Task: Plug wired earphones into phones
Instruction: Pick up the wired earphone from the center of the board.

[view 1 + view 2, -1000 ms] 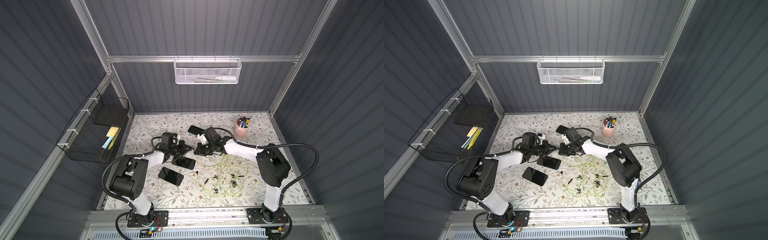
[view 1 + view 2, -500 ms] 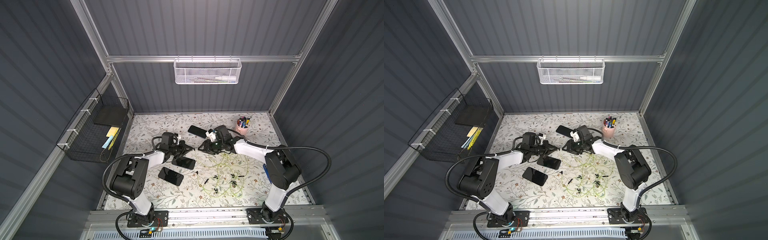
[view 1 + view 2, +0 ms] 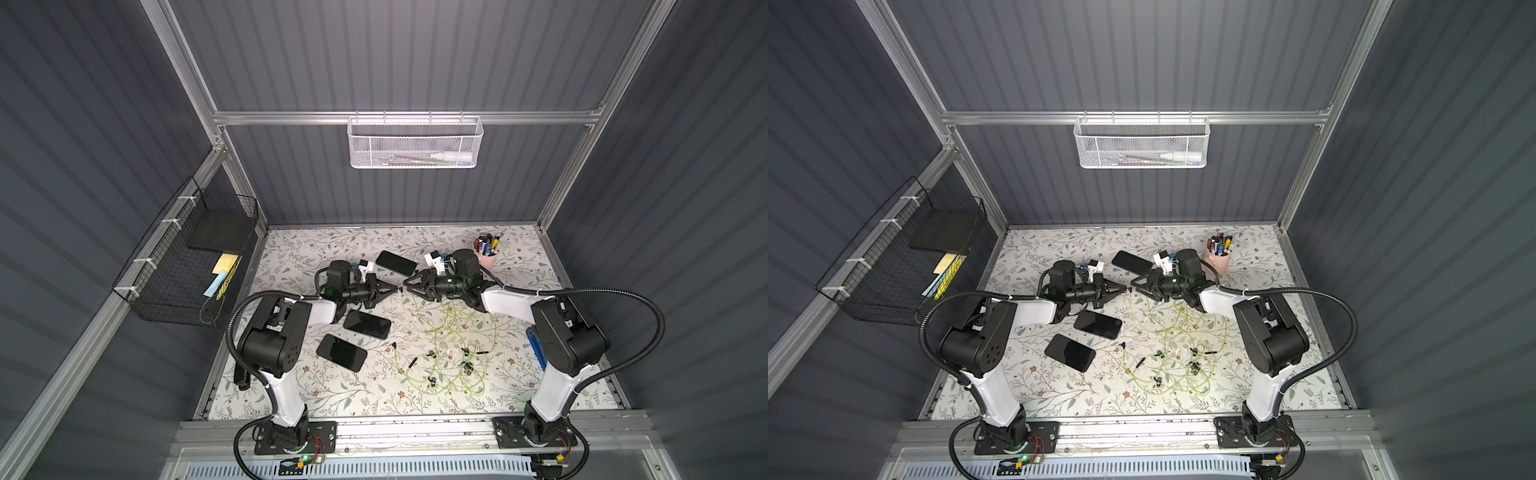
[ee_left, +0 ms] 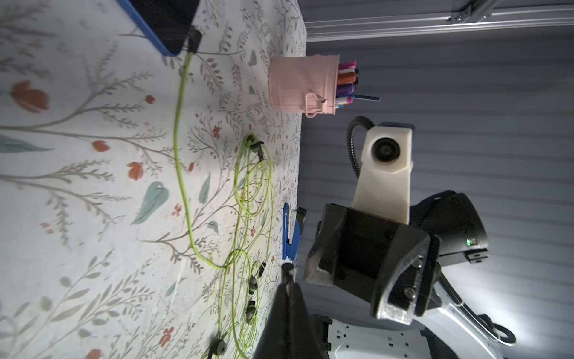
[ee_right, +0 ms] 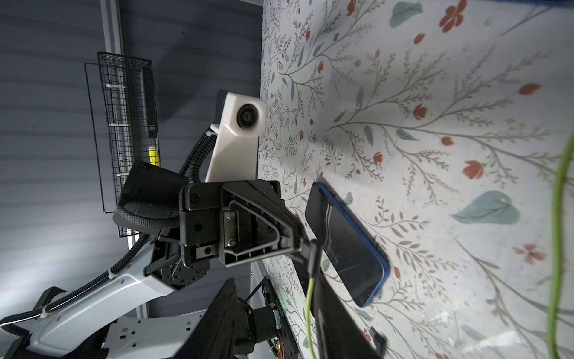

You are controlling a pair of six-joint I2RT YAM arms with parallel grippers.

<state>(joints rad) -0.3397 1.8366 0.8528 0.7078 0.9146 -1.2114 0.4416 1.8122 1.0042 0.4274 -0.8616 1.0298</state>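
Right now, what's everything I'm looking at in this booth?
Flat black glossy smartphones: three, black, middle of the floral table.
Thin wired earphones: one tangle, yellow-green, table centre-right.
Pink cup of marker pens: one, pink, table's far right.
White mesh basket: one, white, back wall.
Black wire basket: one, black, left wall.
Blue rectangular object: one, blue, table's right edge.
Robot arms: two, black-and-white, near edge; left jaws shut on an earphone plug, right jaws open.

Top views: sharp; soft overhead light brightens the worktop (image 3: 291,257), shadows faint; walls (image 3: 415,62) are dim. Wrist views: near worktop mostly sharp, white glare patches on walls.
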